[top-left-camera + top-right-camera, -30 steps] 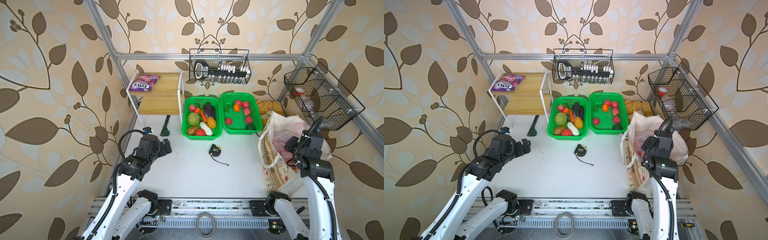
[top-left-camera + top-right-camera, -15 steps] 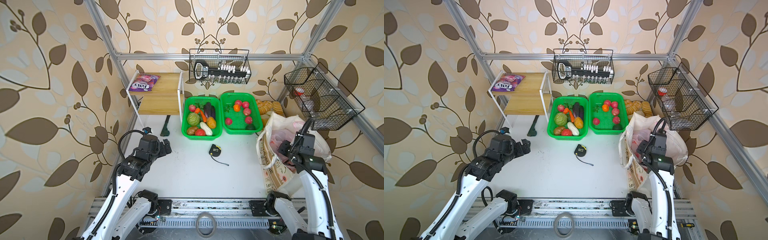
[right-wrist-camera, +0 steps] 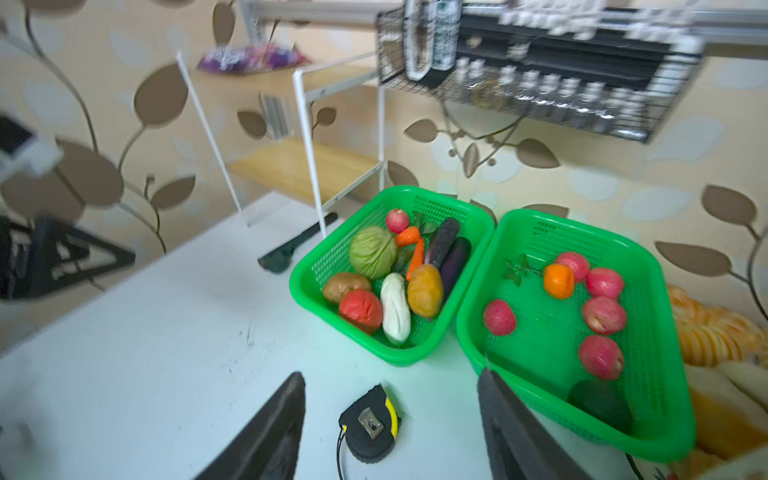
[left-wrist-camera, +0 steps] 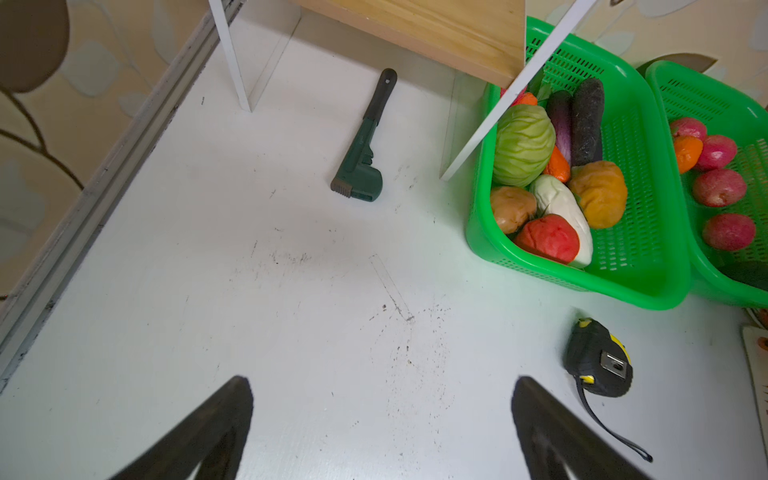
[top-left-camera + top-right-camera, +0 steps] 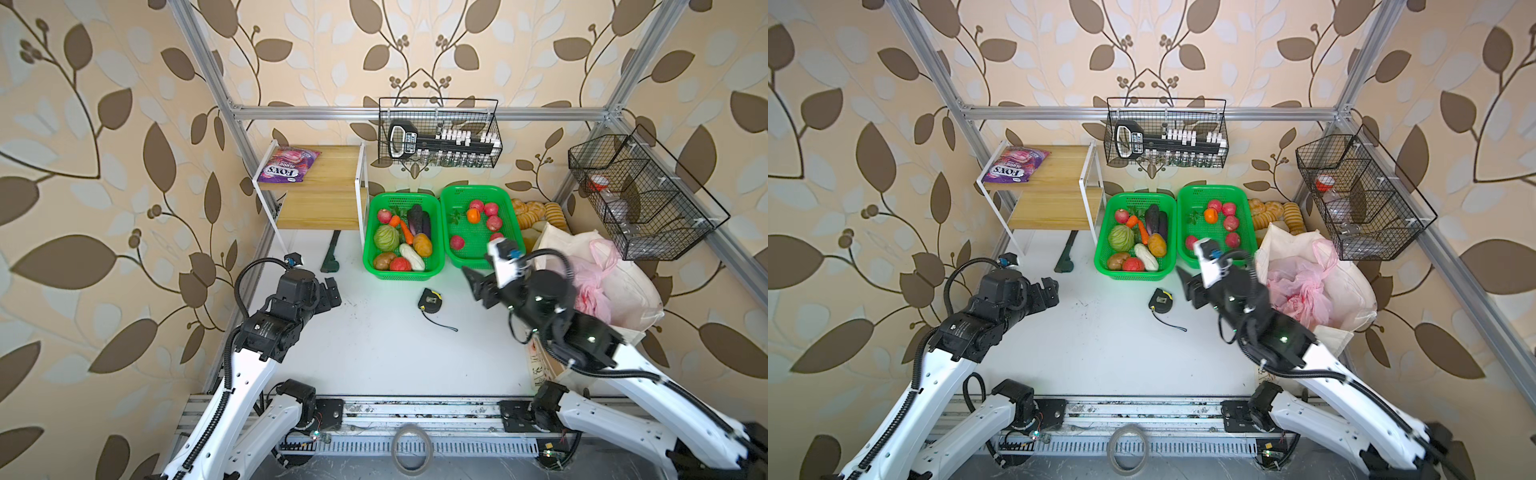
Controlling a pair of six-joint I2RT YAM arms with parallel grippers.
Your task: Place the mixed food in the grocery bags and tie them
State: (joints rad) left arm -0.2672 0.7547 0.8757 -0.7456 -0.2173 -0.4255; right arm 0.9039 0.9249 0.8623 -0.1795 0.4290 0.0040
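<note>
FOX'S pouch (image 5: 288,165) sits flat on the top shelf (image 5: 332,170), well apart from the pink plastic bag (image 5: 588,291) in the canvas tote (image 5: 627,286). Looks light, crinkly, slippery, so I'd pinch an edge. Left hand (image 4: 382,380) gapes wide, empty; right hand (image 3: 390,374) is parted too, nothing in it.

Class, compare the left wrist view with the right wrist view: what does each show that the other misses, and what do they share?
Left wrist only: the wall-side rail. Right wrist only: the pouch, the wire basket and the bread. Both: the green baskets, tape, wrench, shelf and table.
</note>
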